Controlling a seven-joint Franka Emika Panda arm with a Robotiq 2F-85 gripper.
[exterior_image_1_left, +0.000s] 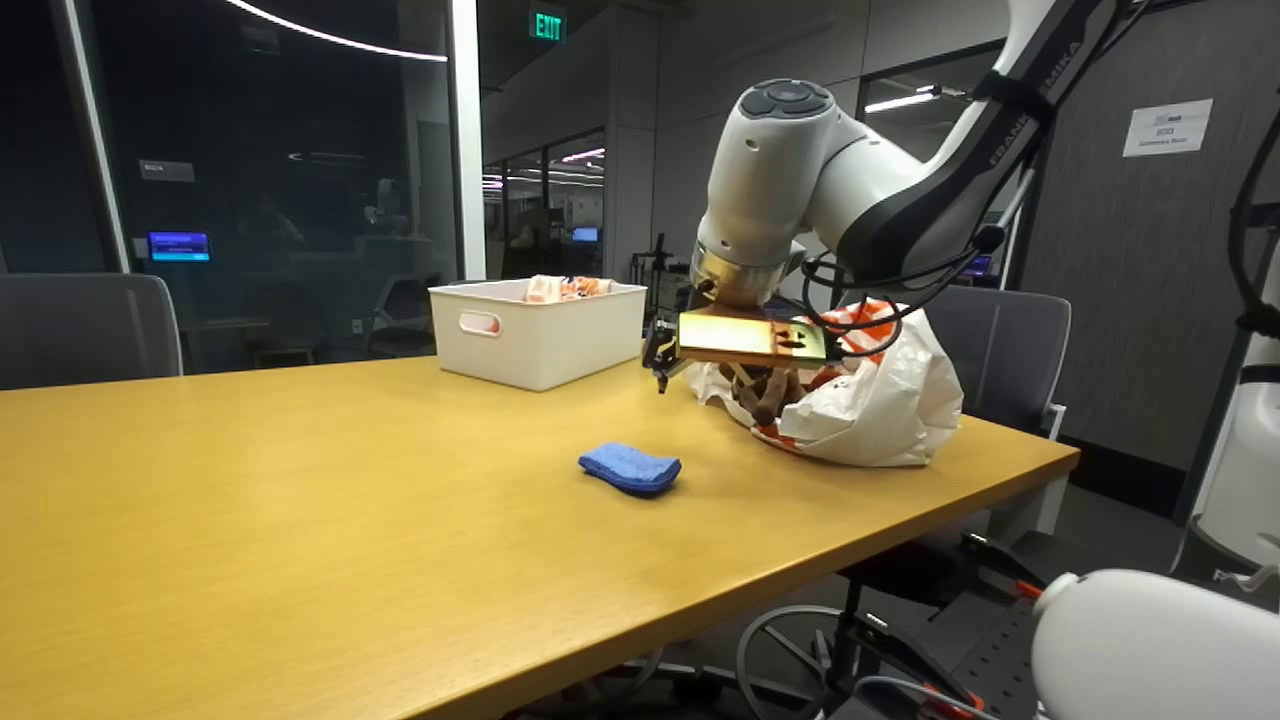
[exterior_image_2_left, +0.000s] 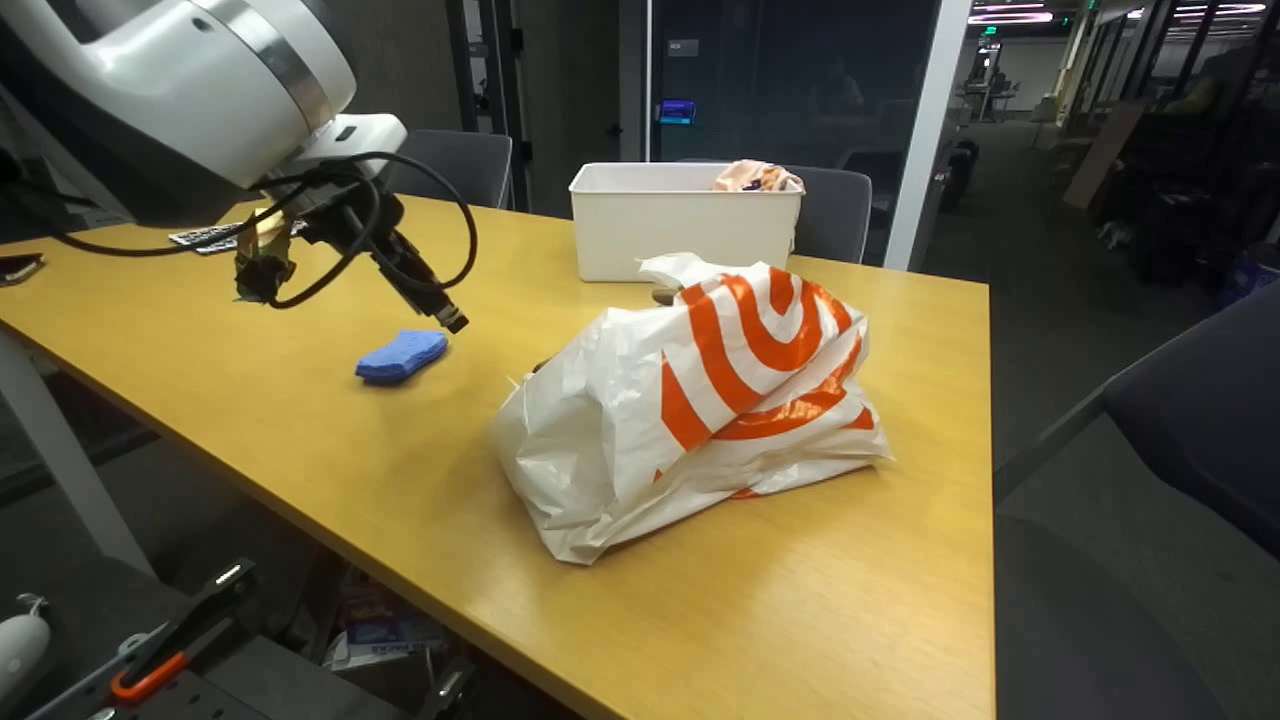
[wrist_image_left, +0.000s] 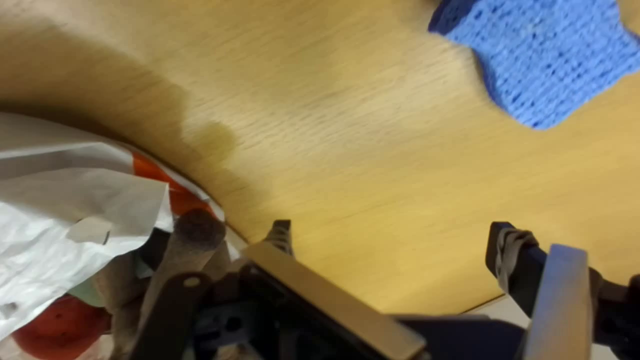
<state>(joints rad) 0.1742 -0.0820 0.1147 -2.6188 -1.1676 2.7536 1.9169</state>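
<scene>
jaws of my gripper (wrist_image_left: 392, 235) stand spread wide, two fingertips (wrist_image_left: 281, 234) well apart with bare tabletop (wrist_image_left: 360, 170) showing between them, and they have hold of nothing. i have it hanging right by the mouth of one white plastic bag (exterior_image_2_left: 720, 390), which lies slumped on the tabletop and carries red-orange markings. inside that mouth i count one red thing (wrist_image_left: 62, 327) plus at least two brown stubby pieces (wrist_image_left: 197, 232); the wrist view is blurred and crowded there, so i can't say for sure whether a fingertip touches one. one blue sponge (exterior_image_1_left: 630, 468) lies on the tabletop near the bag, apart from the fingertips. in both exterior views i see one white bin (exterior_image_1_left: 535, 345), with one orange-patterned bundle (exterior_image_1_left: 565, 289) showing above its rim. farther along, in an exterior view, sit one flat black-and-white piece (exterior_image_2_left: 215, 238) and one dark flat item (exterior_image_2_left: 18, 268).
</scene>
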